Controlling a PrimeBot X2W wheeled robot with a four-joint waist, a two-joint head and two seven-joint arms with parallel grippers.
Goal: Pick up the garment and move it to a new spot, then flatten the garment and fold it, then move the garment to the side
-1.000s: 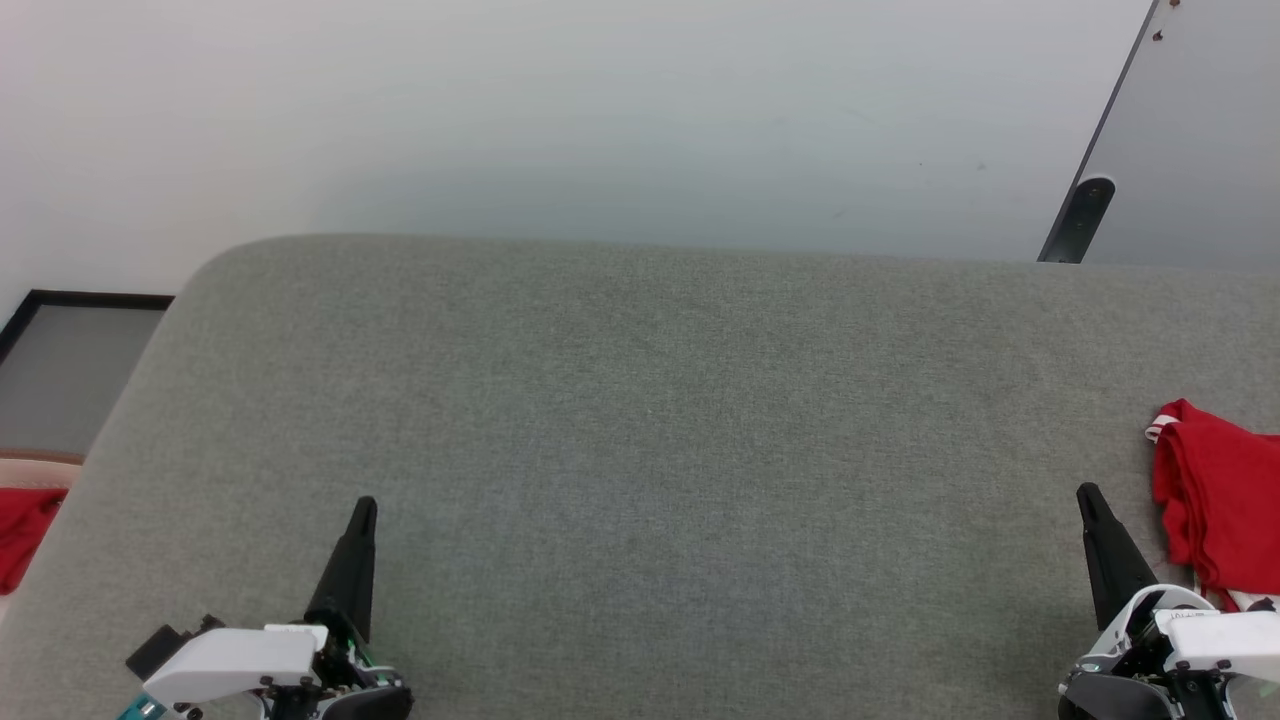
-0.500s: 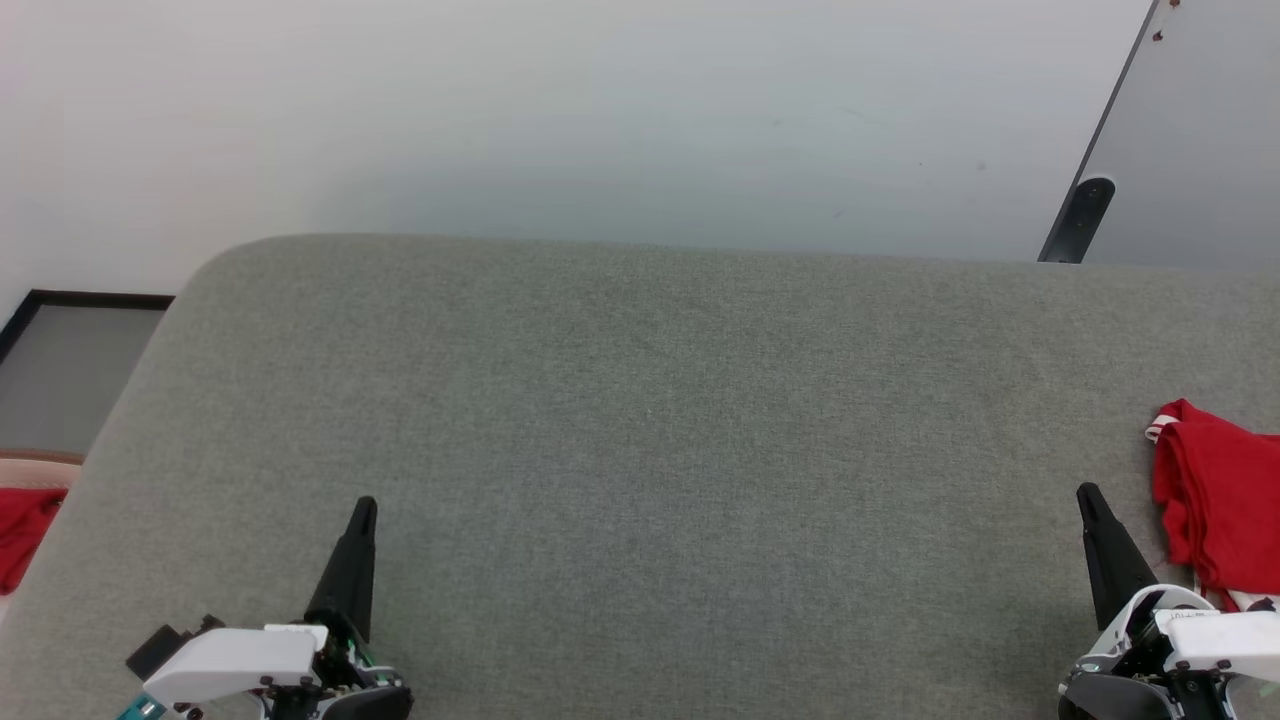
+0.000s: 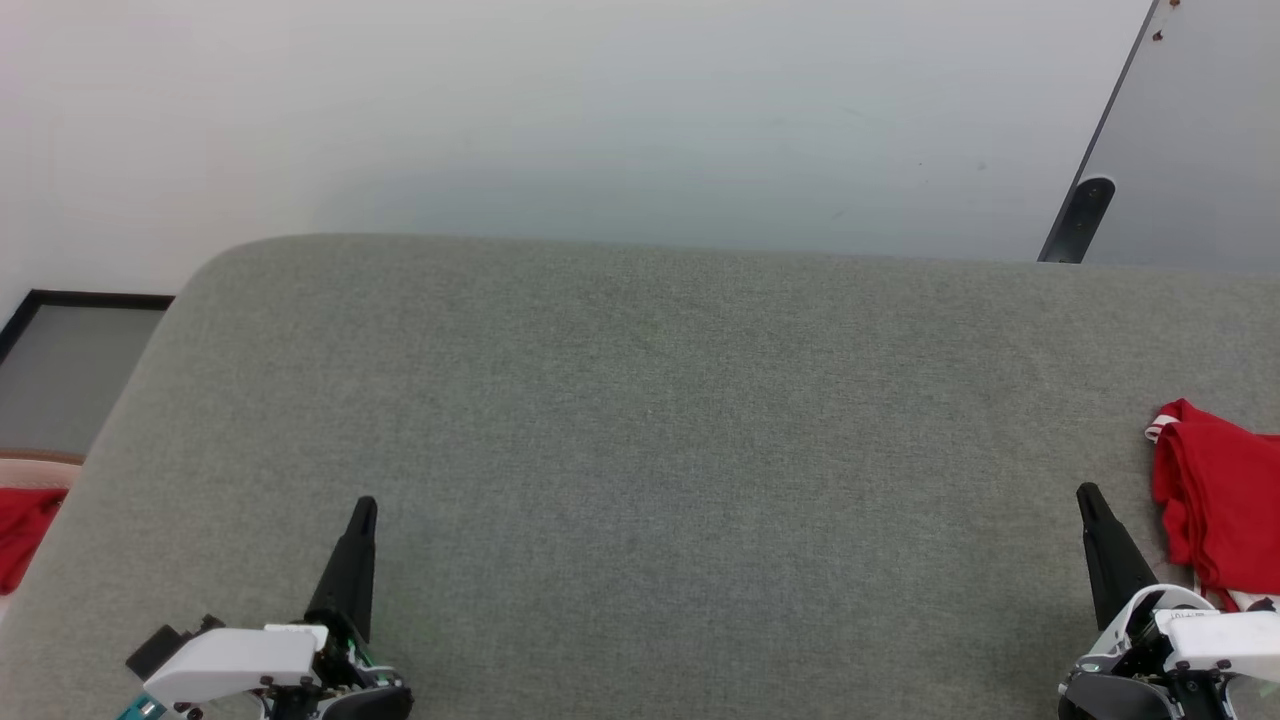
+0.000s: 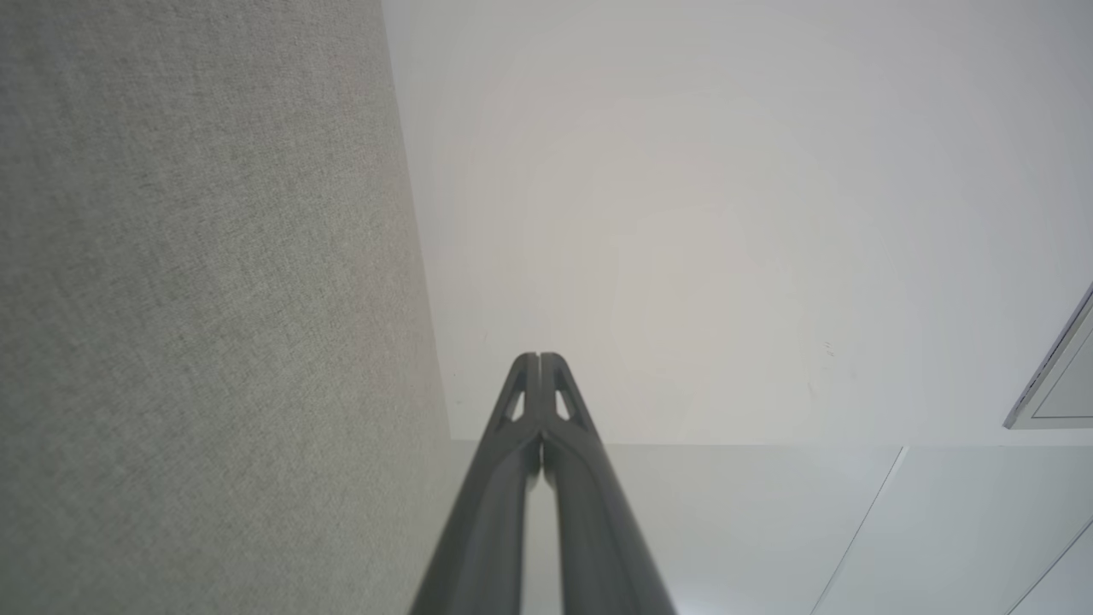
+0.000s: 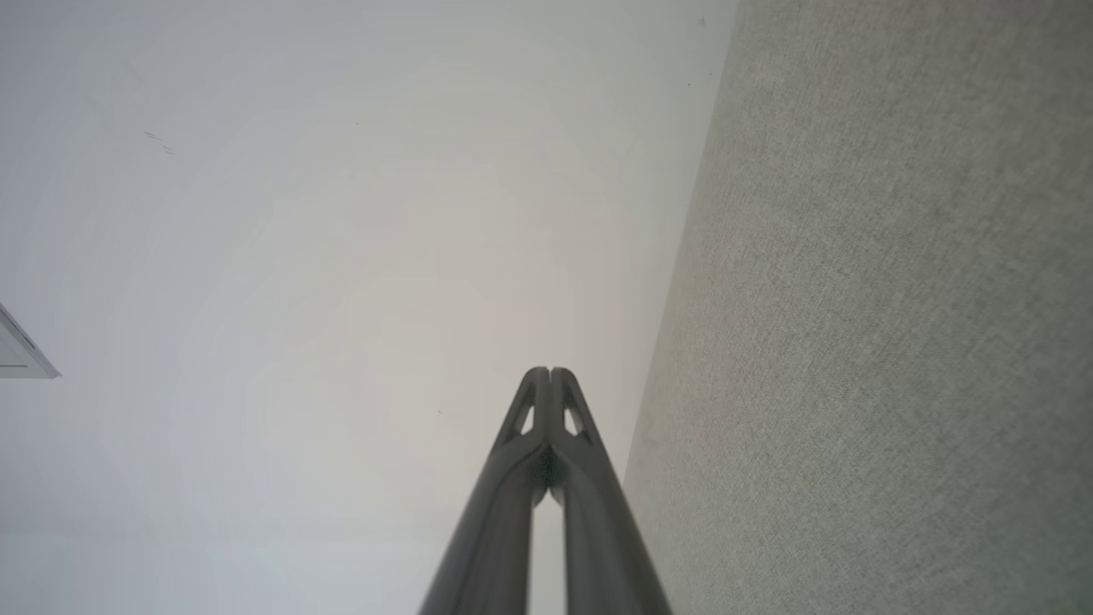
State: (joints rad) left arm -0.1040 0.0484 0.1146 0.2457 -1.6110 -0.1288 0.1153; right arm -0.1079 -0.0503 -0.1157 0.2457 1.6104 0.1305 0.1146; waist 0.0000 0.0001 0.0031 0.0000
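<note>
Ahead, a wide grey fabric-covered worktop [image 3: 640, 400] is seen from above. The garment [image 3: 1215, 500], red with a strip of white trim, lies folded at the worktop's right side and cut off by the frame's edge. The left pincer [image 3: 365, 508] is held at the lower left, its fingers pressed together on nothing. The right pincer [image 3: 1087, 492], likewise closed and empty, is placed just beside the garment.

I see bright, even, diffuse light throughout. A soft greyish shadow dims the pale surface [image 3: 560, 200] beyond the grey cushion [image 3: 640, 400]; near my wrist lenses the dark fingers [image 4: 491, 530] blur.
</note>
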